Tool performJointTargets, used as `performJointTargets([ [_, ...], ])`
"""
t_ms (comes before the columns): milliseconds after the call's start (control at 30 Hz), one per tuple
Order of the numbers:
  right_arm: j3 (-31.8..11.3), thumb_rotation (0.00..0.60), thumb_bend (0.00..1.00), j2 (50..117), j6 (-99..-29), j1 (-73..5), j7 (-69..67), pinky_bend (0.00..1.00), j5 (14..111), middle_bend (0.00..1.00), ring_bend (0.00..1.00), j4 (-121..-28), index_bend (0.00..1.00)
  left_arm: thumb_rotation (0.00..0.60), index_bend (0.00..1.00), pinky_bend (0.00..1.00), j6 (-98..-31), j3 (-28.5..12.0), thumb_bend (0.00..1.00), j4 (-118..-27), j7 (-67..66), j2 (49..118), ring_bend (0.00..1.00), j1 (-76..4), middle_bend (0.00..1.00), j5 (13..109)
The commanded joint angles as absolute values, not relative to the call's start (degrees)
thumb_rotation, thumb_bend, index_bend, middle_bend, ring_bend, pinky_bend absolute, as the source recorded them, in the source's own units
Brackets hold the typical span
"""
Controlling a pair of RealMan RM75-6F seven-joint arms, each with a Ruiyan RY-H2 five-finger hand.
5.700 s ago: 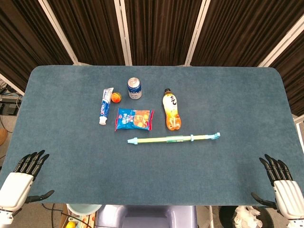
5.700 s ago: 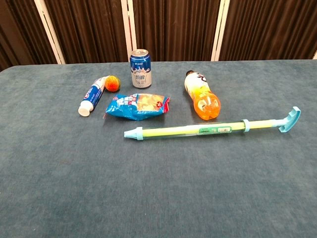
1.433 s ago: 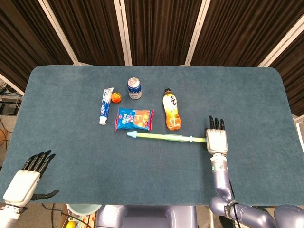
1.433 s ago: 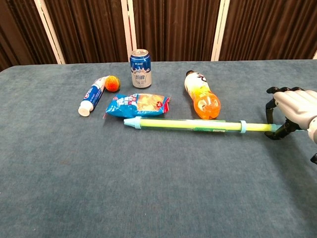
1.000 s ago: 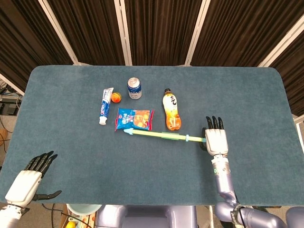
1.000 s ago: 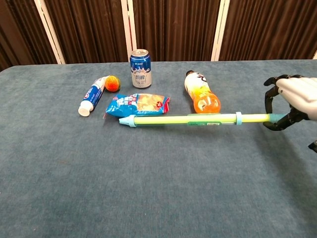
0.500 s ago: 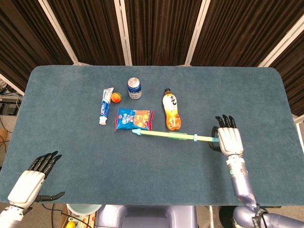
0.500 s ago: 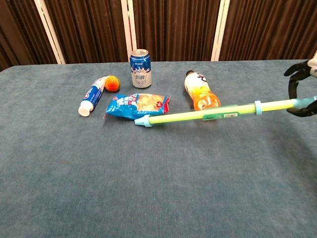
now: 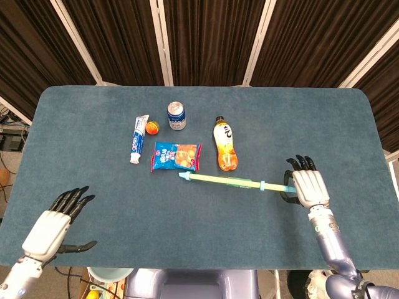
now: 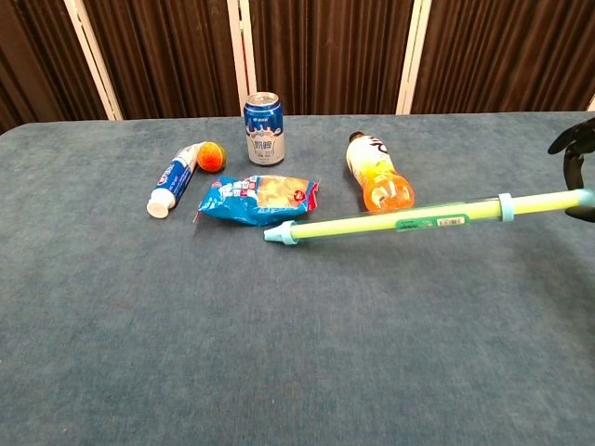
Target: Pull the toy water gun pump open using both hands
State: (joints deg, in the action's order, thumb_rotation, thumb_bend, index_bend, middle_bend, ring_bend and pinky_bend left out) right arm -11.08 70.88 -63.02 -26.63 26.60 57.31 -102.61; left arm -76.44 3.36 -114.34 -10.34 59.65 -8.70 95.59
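The blue-carpeted counter carries a toothpaste tube, orange ball, can, snack packet and orange bottle, all well left of the right hand's fingers.

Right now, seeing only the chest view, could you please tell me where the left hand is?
Observer: The left hand is over the table's near left corner, far from the water gun.
Operator: Is it holding anything?
Observer: No, its fingers are spread and empty.
Operator: And the right hand, cut off in my frame?
Observer: The right hand wraps the gun's handle end, hiding the handle.
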Motion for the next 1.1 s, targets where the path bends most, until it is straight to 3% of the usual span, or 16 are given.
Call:
performJointTargets([
  [33, -10.8, 0.600, 0.68, 68.0, -59.7, -27.3, 24.8, 0.00, 55.5, 0.18, 0.05, -104.4, 0.96, 0.600, 0.12, 0.08, -74.9, 2.3, 0.04, -115.9, -12.0, 60.6, 0.00, -10.1, 0.01, 94.4],
  [667, -10.0, 0.600, 0.68, 61.6, -50.9, -29.3, 14.5, 0.00, 51.9, 0.19, 0.04, -109.2, 0.96, 0.600, 0.12, 0.08, -74.5, 2.6, 0.04, -114.8, -12.8, 62.0, 0.00, -10.2, 0.02, 92.5],
  [1100, -8.0, 0.600, 0.67, 59.5, -50.9, -30.4, 14.1, 0.00, 53.1, 0.19, 0.04, -110.8, 0.96, 0.600, 0.23, 0.08, -66.6, -6.6, 0.11, -113.1, -25.7, 70.1, 0.00, -19.2, 0.04, 77.2],
])
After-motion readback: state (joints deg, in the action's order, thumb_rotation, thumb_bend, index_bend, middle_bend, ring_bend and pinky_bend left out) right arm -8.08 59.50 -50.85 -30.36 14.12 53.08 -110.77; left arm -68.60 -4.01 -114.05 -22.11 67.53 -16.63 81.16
